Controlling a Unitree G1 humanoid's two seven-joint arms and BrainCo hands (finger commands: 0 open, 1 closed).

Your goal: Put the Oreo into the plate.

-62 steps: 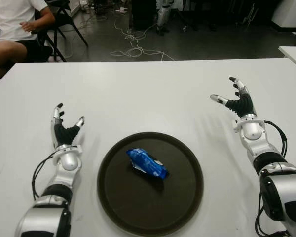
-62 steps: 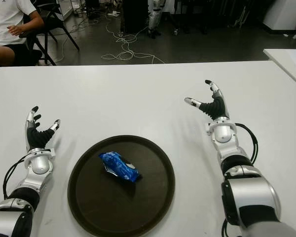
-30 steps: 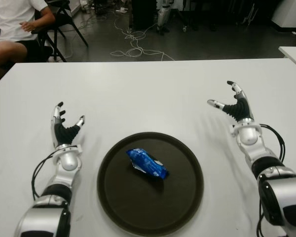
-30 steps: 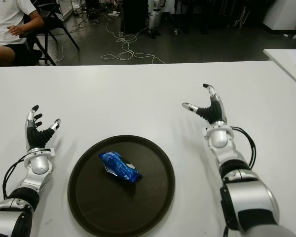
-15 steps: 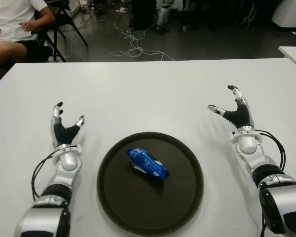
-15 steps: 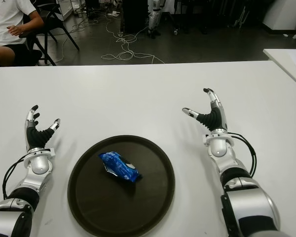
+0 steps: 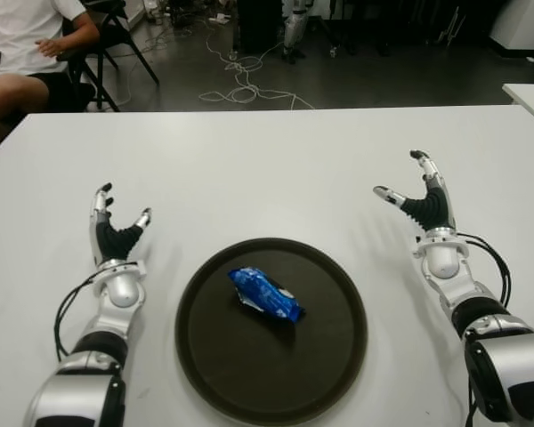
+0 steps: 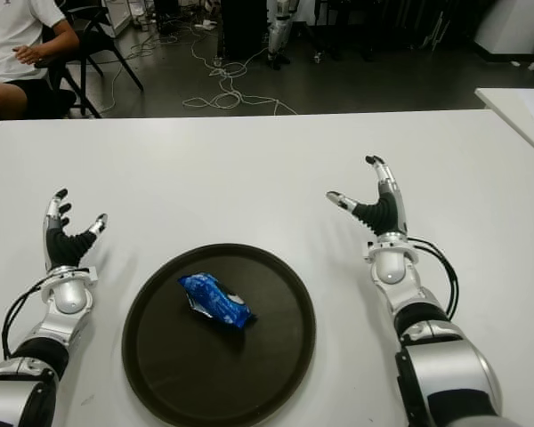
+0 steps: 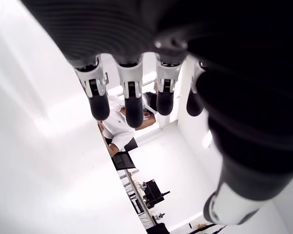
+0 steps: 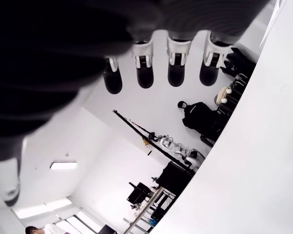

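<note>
A blue Oreo packet (image 7: 264, 294) lies inside the dark round plate (image 7: 334, 356), a little behind its middle. My left hand (image 7: 114, 224) is to the left of the plate, fingers spread and holding nothing. On the other side of the plate my right hand (image 7: 416, 192) is raised, its fingers also spread and holding nothing. In both wrist views the fingers (image 9: 128, 97) (image 10: 177, 65) stand straight with nothing between them.
The white table (image 7: 249, 169) carries the plate near its front edge. A person in a white shirt (image 7: 22, 49) sits on a chair beyond the far left corner. Cables (image 7: 240, 76) lie on the floor behind. Another white table's corner (image 7: 529, 93) shows at the right.
My right hand has drawn back toward me and slightly lower over the table, still open. The left hand, the packet and the plate have not moved.
</note>
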